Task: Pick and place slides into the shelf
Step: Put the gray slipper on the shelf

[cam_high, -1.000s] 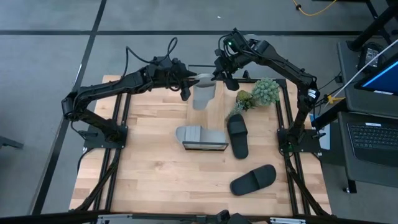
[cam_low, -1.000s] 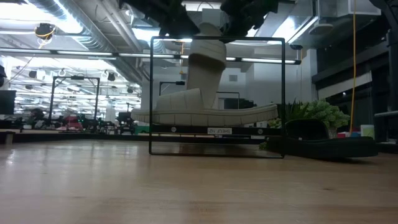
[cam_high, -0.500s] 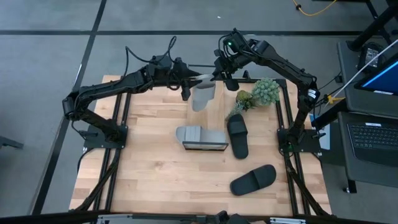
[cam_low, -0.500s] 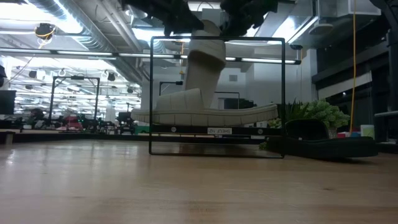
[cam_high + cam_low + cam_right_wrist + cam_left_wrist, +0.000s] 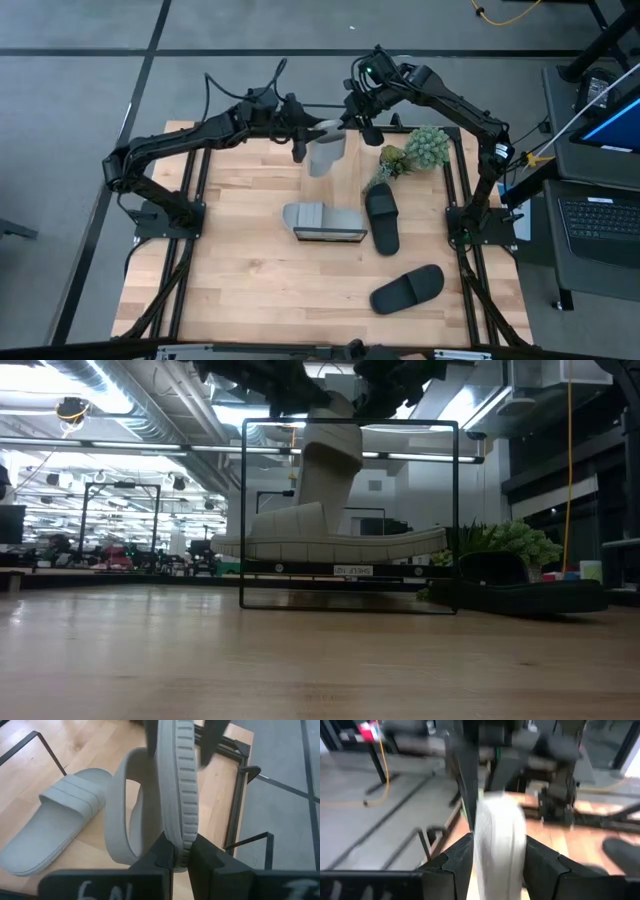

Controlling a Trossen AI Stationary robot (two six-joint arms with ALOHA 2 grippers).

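Note:
Both grippers meet at one light grey slide point(image 5: 326, 155) near the table's far edge. The slide hangs upright, lifted off the table, and shows behind the shelf point(image 5: 243, 510) in the low view point(image 5: 332, 465). My left gripper point(image 5: 303, 138) reaches it from the left, my right gripper point(image 5: 352, 122) from the far right, and only the right one is shut on it, the left still closing. The second grey slide point(image 5: 305, 215) lies flat on the shelf's lower tier point(image 5: 330, 236). Two black slides point(image 5: 382, 218) point(image 5: 407, 288) lie sole-down on the table. My left gripper point(image 5: 498, 865) has the grey slide's pale band point(image 5: 498, 830) between its two fingers, coming level from the table's left. The view is blurred, so which part of the slide it is closing on cannot be told. My right gripper point(image 5: 181, 855) pinches the sole's ribbed rim point(image 5: 184, 837) at one end, beside the strap point(image 5: 125, 820), one finger on each face of the sole. It comes slanting from the far right. The slide is lifted clear, with its sole on edge.
A green potted plant point(image 5: 420, 148) stands by the far right edge, close to one black slide. The shelf's wire frame point(image 5: 457, 510) stands mid-table. Bare wood lies on the table's near and left parts point(image 5: 220, 270).
The left arm has edged a little to the right, at the hanging slide. The slide and the right gripper have stayed almost where they were.

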